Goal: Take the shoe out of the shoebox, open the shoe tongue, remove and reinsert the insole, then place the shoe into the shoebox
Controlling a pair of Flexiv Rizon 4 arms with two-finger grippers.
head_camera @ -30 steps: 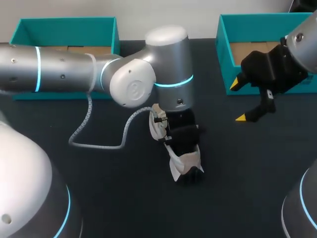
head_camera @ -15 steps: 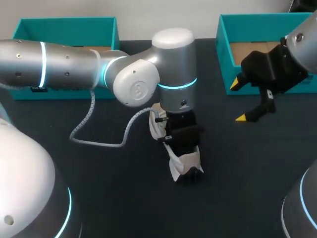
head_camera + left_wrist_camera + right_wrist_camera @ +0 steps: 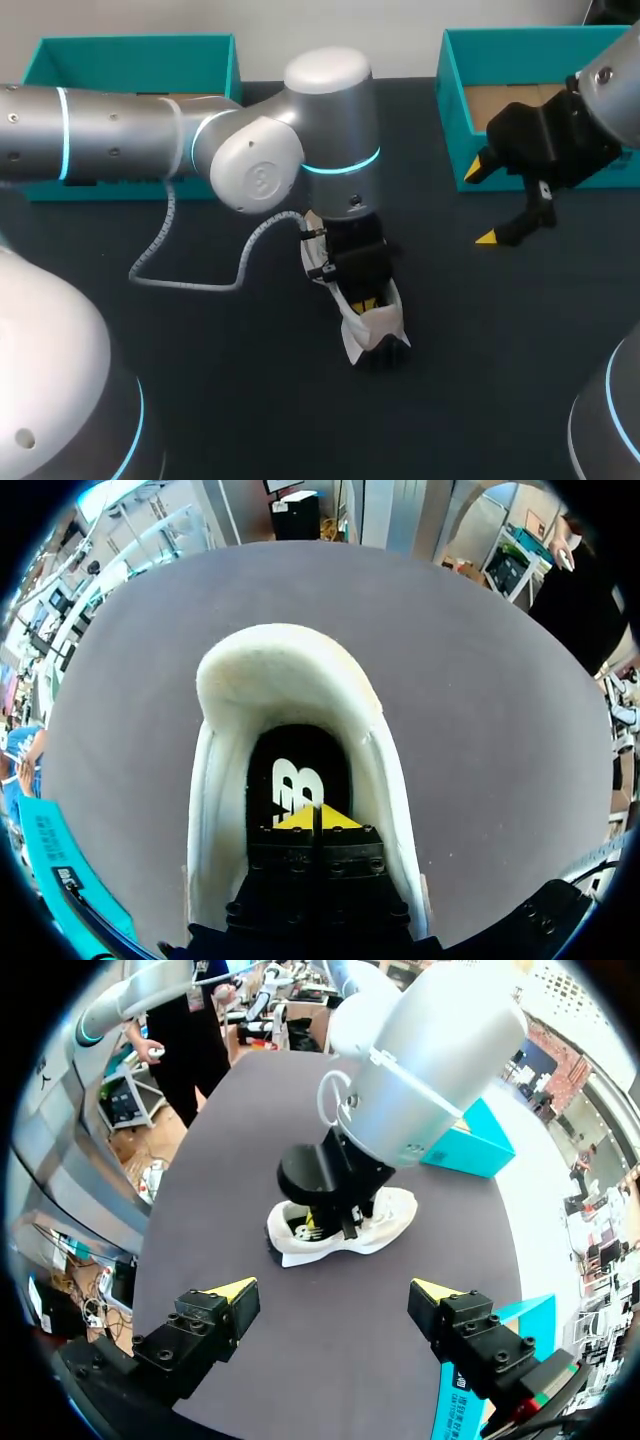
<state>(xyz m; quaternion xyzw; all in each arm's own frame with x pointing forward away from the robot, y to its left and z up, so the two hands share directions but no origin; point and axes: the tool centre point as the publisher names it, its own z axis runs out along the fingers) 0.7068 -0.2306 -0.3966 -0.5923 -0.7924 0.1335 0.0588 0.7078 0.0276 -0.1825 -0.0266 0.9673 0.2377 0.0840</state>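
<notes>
A white shoe (image 3: 368, 326) lies on the dark table near the middle, its black insole (image 3: 298, 780) with a white logo showing through the opening. My left gripper (image 3: 366, 302) comes down into that opening from above. In the left wrist view the left gripper (image 3: 313, 818) has its yellow tips pressed together just over the insole, with nothing visibly between them. The white padded collar (image 3: 290, 675) curves around ahead of the tips. My right gripper (image 3: 480, 204) hangs open to the right, in front of a teal box. From the right wrist, the right gripper (image 3: 333, 1295) stands wide, well short of the shoe (image 3: 345, 1232).
A teal shoebox (image 3: 455, 95) with a cardboard floor stands at the back right, behind my right gripper. A second teal box (image 3: 130, 55) stands at the back left, behind my left arm. A grey cable (image 3: 190, 285) loops down from the left arm over the table.
The left arm's wrist has shifted a little left and back, and a yellow fingertip now shows in the shoe's opening. The shoe and the right arm have not moved.
</notes>
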